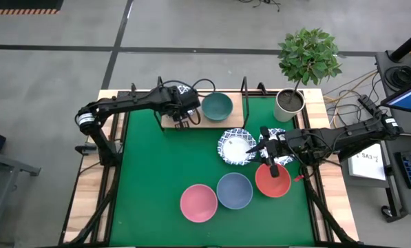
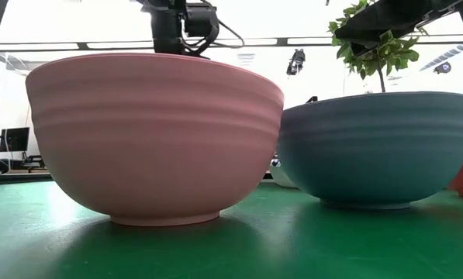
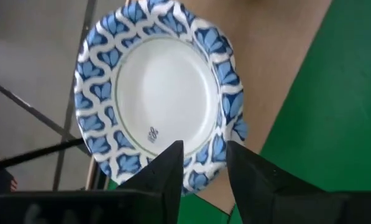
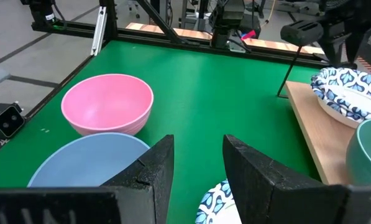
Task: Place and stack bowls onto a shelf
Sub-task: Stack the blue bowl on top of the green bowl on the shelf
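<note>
Shelf (image 1: 222, 121) holds two bowls: patterned bowl (image 3: 157, 93) at left end, green bowl (image 1: 217, 106) beside it.

Left gripper (image 3: 201, 165) above patterned bowl's rim, fingers apart, bowl released.

Right gripper (image 1: 268, 153) below shelf over mat, fingers apart, empty.

Left to shelve: two patterned bowls (image 1: 237, 146), pink bowl (image 1: 198, 203), blue bowl (image 1: 234, 190), red bowl (image 1: 272, 180).

Pink bowl (image 1: 199, 203); red bowl (image 1: 272, 180); green mat (image 1: 157, 172).

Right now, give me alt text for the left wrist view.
A blue-and-white patterned bowl sits on the light-wood shelf, seen from above past the left end effector, whose open fingers straddle its rim. Green mat lies alongside.
</note>
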